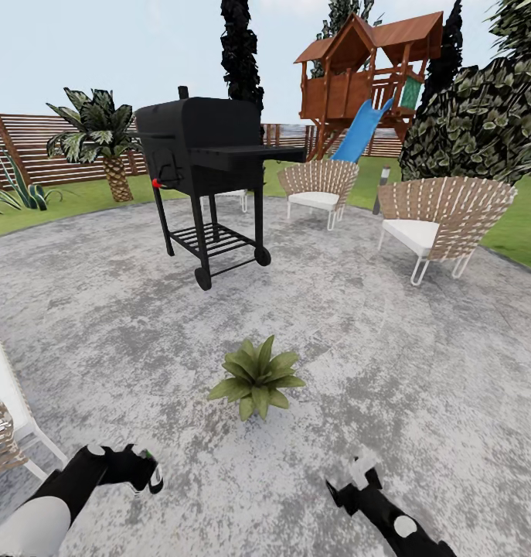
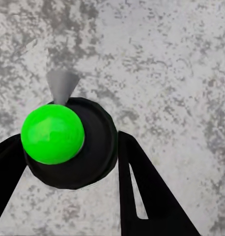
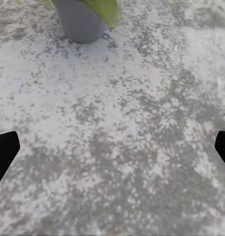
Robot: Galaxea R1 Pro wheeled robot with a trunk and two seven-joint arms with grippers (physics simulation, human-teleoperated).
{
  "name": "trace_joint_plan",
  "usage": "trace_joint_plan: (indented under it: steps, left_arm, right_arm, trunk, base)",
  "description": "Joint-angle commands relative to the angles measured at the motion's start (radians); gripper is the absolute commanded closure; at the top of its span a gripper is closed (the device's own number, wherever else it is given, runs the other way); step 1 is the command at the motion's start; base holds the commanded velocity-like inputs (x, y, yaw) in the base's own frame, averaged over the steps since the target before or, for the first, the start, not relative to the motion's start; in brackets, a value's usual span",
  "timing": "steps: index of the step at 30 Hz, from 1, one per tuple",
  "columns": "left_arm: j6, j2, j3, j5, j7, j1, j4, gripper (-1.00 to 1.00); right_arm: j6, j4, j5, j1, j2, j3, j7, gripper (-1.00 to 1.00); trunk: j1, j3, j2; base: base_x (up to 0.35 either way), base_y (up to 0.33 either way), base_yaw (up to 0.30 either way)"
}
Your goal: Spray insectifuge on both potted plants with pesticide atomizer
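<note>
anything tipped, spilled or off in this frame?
Nothing stands out. The potted plant sits upright on the stone patio, the grill and both wicker chairs stand level. The left hand holds a dark object with a green cap.

Both arms reached fwd low in head view. Left claw (image 1: 145, 470) was closed around a dark round object w/ green top, fingers (image 2: 152, 191) pressed to its sides. Right claw (image 1: 358, 476) was spread wide, fingertips (image 3: 4, 150) far apart w/ nothing between.
</note>
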Motion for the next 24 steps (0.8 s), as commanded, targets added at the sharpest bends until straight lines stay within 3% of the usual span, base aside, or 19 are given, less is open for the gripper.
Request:
trace_joint_plan:
  steps: [1, 3, 6, 7, 9, 12, 14, 24]
  left_arm:
    - [0.02, -0.004, 0.009, 0.017, -0.005, -0.001, -0.002, 1.0]
    - [0.059, -0.007, 0.01, 0.058, -0.003, -0.002, -0.005, 1.0]
    - [0.159, -0.018, 0.007, 0.085, -0.002, -0.013, -0.007, 1.0]
    - [0.194, -0.021, 0.006, 0.088, -0.002, -0.024, -0.008, 1.0]
    - [0.221, -0.023, 0.006, 0.09, -0.005, -0.04, -0.007, 1.0]
    - [0.285, -0.025, 0.004, 0.091, -0.009, -0.059, -0.008, 1.0]
    - [0.336, -0.024, -0.001, 0.089, -0.01, -0.064, -0.009, 1.0]
    - [0.369, -0.023, -0.005, 0.081, -0.006, -0.069, -0.01, 1.0]
  right_arm:
    - [-0.004, 0.019, 0.004, 0.0, 0.0, -0.015, -0.04, -1.0]
    - [-0.005, 0.064, 0.004, 0.002, 0.0, -0.023, -0.17, -1.0]
    - [-0.008, 0.12, -0.002, 0.004, 0.004, -0.027, -0.376, -1.0]
    - [-0.015, 0.14, -0.017, 0.006, 0.005, -0.027, -0.446, -1.0]
    - [-0.044, 0.155, -0.065, 0.01, 0.004, -0.028, -0.506, -1.0]
    - [-0.105, 0.163, -0.221, 0.018, -0.002, -0.028, -0.542, -1.0]
    - [-0.115, 0.165, -0.277, 0.02, -0.005, -0.026, -0.545, -1.0]
    - [-0.12, 0.214, -0.308, 0.032, -0.007, -0.025, -0.546, -1.0]
  trunk:
    - [0.0, -0.001, 0.0]
    - [0.0, -0.001, 0.0]
    - [0.0, -0.001, 0.0]
    - [0.0, -0.001, 0.0]
    - [0.0, -0.001, 0.0]
    - [0.0, -0.001, 0.0]
    - [0.0, -0.001, 0.0]
    - [0.0, -0.001, 0.0]
  base:
    - [0.0, 0.0, 0.0]
    - [0.0, 0.0, 0.0]
    - [0.0, 0.0, 0.0]
    - [0.0, 0.0, 0.0]
    - [0.0, 0.0, 0.0]
    - [0.0, 0.0, 0.0]
    - [0.0, 0.0, 0.0]
    - [0.0, 0.0, 0.0]
